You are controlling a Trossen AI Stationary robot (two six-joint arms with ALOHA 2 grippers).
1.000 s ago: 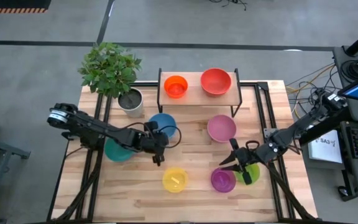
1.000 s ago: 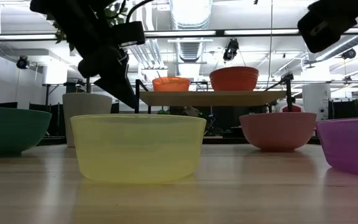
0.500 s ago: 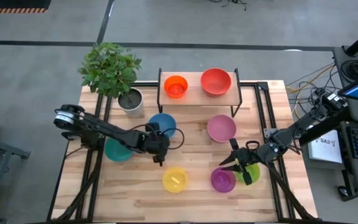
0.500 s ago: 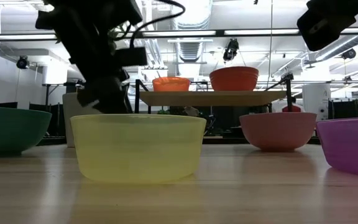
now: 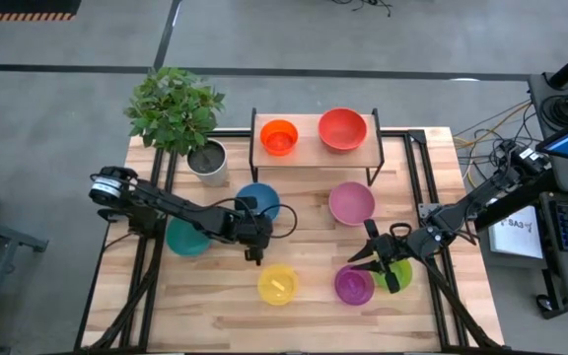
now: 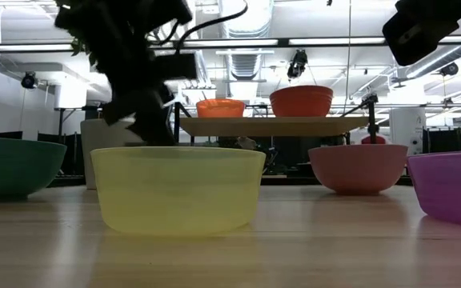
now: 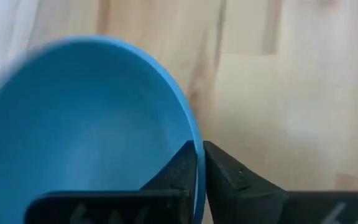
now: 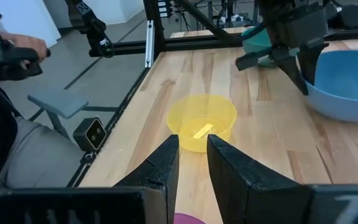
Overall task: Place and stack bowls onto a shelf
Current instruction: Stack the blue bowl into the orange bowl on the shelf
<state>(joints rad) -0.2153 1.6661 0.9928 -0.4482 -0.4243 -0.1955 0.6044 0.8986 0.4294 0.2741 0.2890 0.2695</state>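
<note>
Left tool (image 5: 255,237) has closed on the near rim of the blue bowl (image 5: 257,198) — in the left wrist view one finger sits inside the wall and the other outside, nearly touching across the thin plastic. Over the last second the left arm swung in from beside the teal bowl (image 5: 186,239) and dropped its fingers onto that rim, so the reach is done and the pinch looks made. The bowl itself has not moved; it rests on the table (image 5: 304,301) between the white plant pot (image 5: 206,163) and the pink bowl (image 5: 351,203).

By my reading, the next step is to lift it and carry it to the shelf (image 5: 315,144), where the orange bowl (image 5: 279,137) and red bowl (image 5: 342,128) already sit side by side. A rim pinch on a light bowl may let it tilt as it rises.

Right tool (image 5: 376,264) hangs unchanged over the purple bowl (image 5: 353,285) and green bowl (image 5: 398,275), its fingers a narrow gap apart and holding nothing. The yellow bowl (image 5: 277,284) stands alone near the front edge.
</note>
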